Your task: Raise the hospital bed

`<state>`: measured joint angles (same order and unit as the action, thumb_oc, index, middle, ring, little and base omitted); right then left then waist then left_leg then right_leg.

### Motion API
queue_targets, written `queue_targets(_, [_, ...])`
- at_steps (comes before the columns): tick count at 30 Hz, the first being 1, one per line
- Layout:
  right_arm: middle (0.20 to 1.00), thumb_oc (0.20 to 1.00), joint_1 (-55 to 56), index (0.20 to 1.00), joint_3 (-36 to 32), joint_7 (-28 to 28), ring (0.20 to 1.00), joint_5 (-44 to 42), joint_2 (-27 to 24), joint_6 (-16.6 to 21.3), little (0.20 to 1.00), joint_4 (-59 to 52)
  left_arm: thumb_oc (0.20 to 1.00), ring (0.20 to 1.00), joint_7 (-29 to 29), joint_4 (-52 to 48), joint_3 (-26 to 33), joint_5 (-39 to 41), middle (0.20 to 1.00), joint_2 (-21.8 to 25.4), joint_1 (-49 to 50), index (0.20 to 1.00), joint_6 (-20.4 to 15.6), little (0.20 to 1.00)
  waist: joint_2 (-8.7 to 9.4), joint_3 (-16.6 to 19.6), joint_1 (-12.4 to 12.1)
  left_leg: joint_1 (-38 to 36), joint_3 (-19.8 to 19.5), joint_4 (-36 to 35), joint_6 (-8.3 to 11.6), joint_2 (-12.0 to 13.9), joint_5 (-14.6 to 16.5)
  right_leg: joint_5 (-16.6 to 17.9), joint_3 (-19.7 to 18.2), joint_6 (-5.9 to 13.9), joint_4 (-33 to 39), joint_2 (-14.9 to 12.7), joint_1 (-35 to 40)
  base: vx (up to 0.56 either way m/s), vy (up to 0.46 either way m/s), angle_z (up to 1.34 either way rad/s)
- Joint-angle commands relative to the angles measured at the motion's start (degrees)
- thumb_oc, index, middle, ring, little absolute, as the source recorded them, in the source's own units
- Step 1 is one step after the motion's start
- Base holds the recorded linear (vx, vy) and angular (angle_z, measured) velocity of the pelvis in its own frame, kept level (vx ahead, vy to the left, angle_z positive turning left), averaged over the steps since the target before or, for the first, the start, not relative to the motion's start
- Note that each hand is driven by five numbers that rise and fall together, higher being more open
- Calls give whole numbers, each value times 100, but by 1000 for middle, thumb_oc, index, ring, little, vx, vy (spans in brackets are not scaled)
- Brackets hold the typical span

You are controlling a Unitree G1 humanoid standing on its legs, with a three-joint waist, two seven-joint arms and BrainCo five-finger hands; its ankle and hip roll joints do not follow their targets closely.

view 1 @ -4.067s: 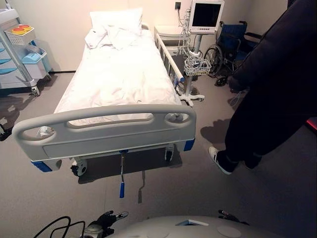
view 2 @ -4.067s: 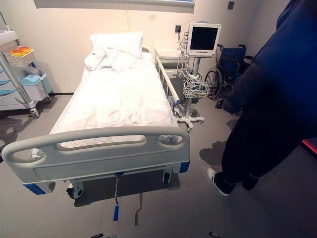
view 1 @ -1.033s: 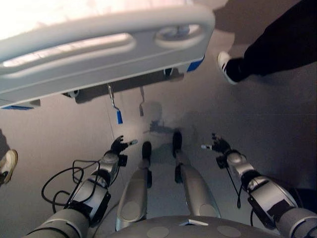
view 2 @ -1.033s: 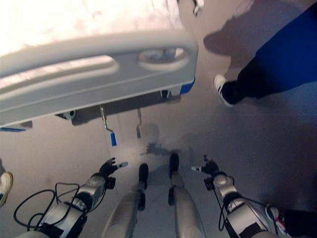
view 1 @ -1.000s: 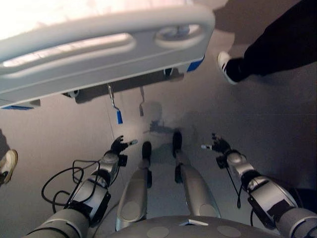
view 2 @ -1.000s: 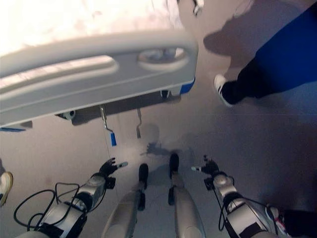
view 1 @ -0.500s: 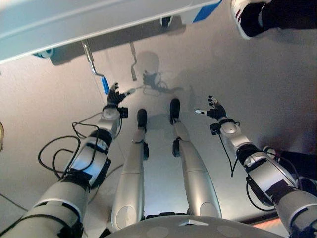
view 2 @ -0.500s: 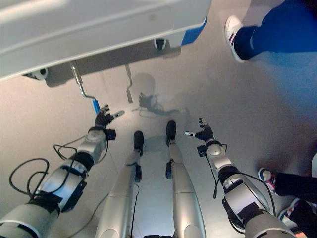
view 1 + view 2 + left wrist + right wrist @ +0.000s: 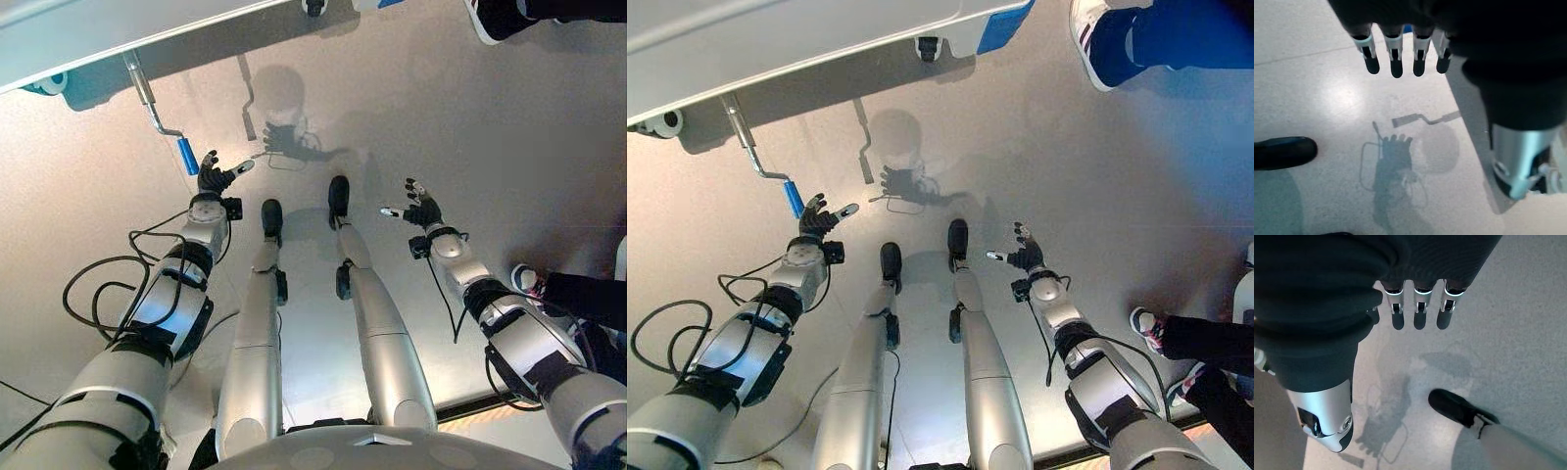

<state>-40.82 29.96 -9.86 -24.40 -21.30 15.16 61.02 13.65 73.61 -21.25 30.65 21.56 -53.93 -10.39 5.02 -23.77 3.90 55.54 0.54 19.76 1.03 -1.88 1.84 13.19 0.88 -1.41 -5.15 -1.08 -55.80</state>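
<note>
Floor: pale grey speckled floor (image 9: pixel 549 127) stretches under the foot end of the bed, with a person's white shoe (image 9: pixel 1095 47) at the far right edge.
Crank: a metal crank (image 9: pixel 157 113) hangs from beneath the bed's footboard (image 9: pixel 803 44), its bent rod ending in a blue grip (image 9: pixel 187 156) that points down toward the floor. It looks like the handle to be wound to lift the bed.
Why it hangs so: it seems to be unfolded and left dangling free, so the blue grip sits low and out in the open, where a hand coming from below can reach it.
Left hand: the left hand (image 9: pixel 212 178) is stretched forward with fingers spread and straight, holding nothing. In the left wrist view its fingertips (image 9: pixel 1396 66) point out over bare floor.
Crank to left hand: the blue grip lies just beside the left hand, on its outer side and slightly farther from the robot; they look near but apart, no contact visible.
Why the hand is so: spread wide and aimed forward, it reads as readied to close round the grip, which I judge is the next step.
Right hand: the right hand (image 9: pixel 421 209) hangs out over the floor well apart from the crank, fingers relaxed and straight, empty, apparently idle.
Castor: a bed castor (image 9: pixel 664 121) shows under the left corner.
</note>
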Motion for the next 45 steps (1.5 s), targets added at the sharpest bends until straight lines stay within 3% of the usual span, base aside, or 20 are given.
queue_targets(1, [1000, 1000, -58, 1000, 80, -105, 1000, -200, -65, 273, 1000, -223, 1000, 1000, 106, 127, 150, 92, 1000, 287, -69, 1000, 7, 1000, -90, 41, -15, -181, 17, -906, -133, -69, -515, -484, 100, 589, -543, 137, 31, 16, 12, -3])
queue_targets(13, [1000, 1000, -12, 1000, 44, -124, 1000, -188, -123, 353, 1000, -638, 1000, 1000, 33, 329, 171, -33, 1000, 285, -52, 1000, 177, 1000, -21, 126, 91, 211, 14, -705, -165, -57, -435, -448, 80, 588, -572, 138, -316, 8, 1, -3])
queue_targets(14, [1000, 1000, 17, 1000, 16, -127, 1000, -201, -127, 370, 1000, -659, 1000, 1000, 42, 346, 190, -41, 1000, 266, -4, 1000, 191, 1000, -43, 173, 62, 168, -55, -689, -150, -26, -243, -593, 58, 618, -596, 183, -292, 7, -8, -10])
queue_targets(16, [1000, 1000, 14, 1000, -4, -126, 1000, -207, -132, 381, 1000, -668, 1000, 1000, 47, 366, 196, -45, 1000, 285, 5, 1000, 202, 1000, -19, 164, 96, 291, -16, -681, -171, -62, -423, -450, 85, 581, -560, 151, -381, 6, -2, -4])
queue_targets(17, [1000, 1000, 7, 1000, -14, -130, 1000, -210, -124, 378, 1000, -649, 1000, 1000, 51, 387, 209, -55, 1000, 278, 16, 1000, 216, 1000, -44, 206, 64, 234, -66, -679, -149, -30, -243, -594, 59, 614, -578, 189, -337, 62, 8, -4])
queue_targets(19, [1000, 1000, -2, 1000, -24, -128, 1000, -220, -123, 379, 1000, -651, 1000, 1000, 41, 417, 209, -58, 1000, 290, 14, 1000, 226, 1000, -18, 182, 95, 334, -12, -664, -171, -51, -414, -452, 89, 580, -559, 141, -413, -2, -3, -4])
queue_targets(21, [1000, 1000, 21, 1000, -19, -122, 1000, -216, -135, 375, 1000, -704, 1000, 1000, 8, 471, 229, -81, 1000, 295, 45, 1000, 279, 1000, -38, 237, 80, 293, -73, -660, -150, -29, -236, -593, 64, 615, -579, 183, -386, 0, 0, 0])
queue_targets(22, [1000, 1000, 17, 1000, -23, -122, 1000, -216, -137, 377, 1000, -708, 1000, 1000, 9, 468, 229, -81, 1000, 297, 38, 1000, 277, 1000, -13, 201, 109, 376, -22, -648, -171, -57, -411, -451, 93, 579, -562, 140, -447, 0, 0, 0])
queue_targets(24, [1000, 1000, 29, 1000, -40, -110, 1000, -236, -146, 382, 1000, -751, 1000, 1000, -20, 489, 257, -90, 1000, 297, 76, 1000, 308, 1000, -38, 249, 78, 335, -74, -608, -159, -23, -205, -601, 70, 611, -606, 192, -416, 26, 4, 0])
queue_targets(27, [1000, 1000, 0, 1000, -53, -118, 1000, -231, -138, 389, 1000, -749, 1000, 1000, -19, 548, 274, -129, 1000, 321, 85, 1000, 329, 1000, -8, 232, 111, 433, -19, -610, -179, -53, -401, -430, 105, 576, -555, 148, -494, -44, -4, 1])
queue_targets(30, [1000, 1000, -16, 1000, -59, -121, 1000, -235, -149, 393, 1000, -753, 1000, 1000, -29, 553, 301, -103, 1000, 317, 117, 1000, 338, 1000, -35, 276, 81, 350, -79, -627, -158, -17, -225, -563, 69, 618, -560, 183, -430, -5, -2, 0])
queue_targets(34, [1000, 1000, -1, 1000, -117, -122, 1000, -246, -195, 403, 1000, -823, 1000, 1000, -55, 612, 389, -89, 1000, 367, 202, 1000, 373, 1000, -9, 260, 106, 461, -35, -584, -186, -46, -382, -436, 109, 565, -561, 150, -505, -5, -3, -1])
queue_targets(35, [1000, 1000, 8, 1000, -124, -121, 1000, -241, -203, 401, 1000, -831, 1000, 1000, -53, 623, 406, -98, 1000, 380, 228, 1000, 375, 1000, -32, 299, 72, 383, -90, -586, -166, -17, -204, -573, 81, 602, -578, 194, -450, 0, 0, 0])
queue_targets(36, [1000, 1000, 16, 1000, -147, -125, 1000, -244, -214, 405, 1000, -843, 1000, 1000, -32, 633, 452, -74, 1000, 402, 235, 1000, 376, 1000, -4, 265, 103, 478, -37, -560, -188, -43, -376, -427, 114, 567, -556, 143, -512, 46, 0, 0])
queue_targets(37, [1000, 1000, 17, 1000, -157, -132, 1000, -250, -219, 407, 1000, -846, 1000, 1000, -32, 634, 474, -46, 1000, 415, 257, 1000, 381, 1000, -22, 303, 74, 405, -92, -574, -165, -11, -202, -562, 90, 604, -565, 187, -454, -68, -16, -1])
queue_targets(38, [1000, 1000, 22, 1000, -167, -136, 1000, -253, -224, 403, 1000, -860, 1000, 1000, -39, 644, 485, -41, 1000, 428, 264, 1000, 387, 1000, 10, 266, 104, 492, -41, -559, -187, -38, -378, -419, 129, 567, -541, 140, -512, 49, -3, 0])
queue_targets(39, [1000, 1000, 34, 1000, -164, -132, 1000, -245, -230, 398, 1000, -876, 1000, 1000, -50, 656, 509, -37, 1000, 446, 284, 1000, 392, 1000, -9, 302, 72, 409, -99, -575, -165, -5, -205, -554, 102, 606, -556, 185, -454, -70, -17, 0])
queue_targets(40, [1000, 1000, 47, 1000, -181, -128, 1000, -254, -237, 401, 1000, -888, 1000, 1000, -57, 659, 530, -28, 1000, 458, 303, 1000, 396, 1000, 20, 260, 97, 487, -48, -568, -186, -33, -386, -412, 138, 568, -532, 139, -507, 0, 0, 0])
queue_targets(43, [1000, 1000, 104, 1000, -208, -122, 1000, -258, -252, 397, 1000, -936, 1000, 1000, -48, 706, 575, -57, 1000, 478, 327, 1000, 415, 1000, 14, 292, 72, 390, -119, -609, -158, -5, -223, -537, 119, 608, -505, 178, -419, -9, -10, 1])
queue_targets(45, [1000, 1000, 120, 1000, -219, -126, 1000, -254, -260, 402, 1000, -1002, 1000, 1000, -50, 716, 591, -63, 1000, 493, 331, 1000, 433, 1000, 49, 244, 105, 480, -75, -578, -179, -31, -400, -393, 162, 570, -500, 128, -477, -33, -8, 1])
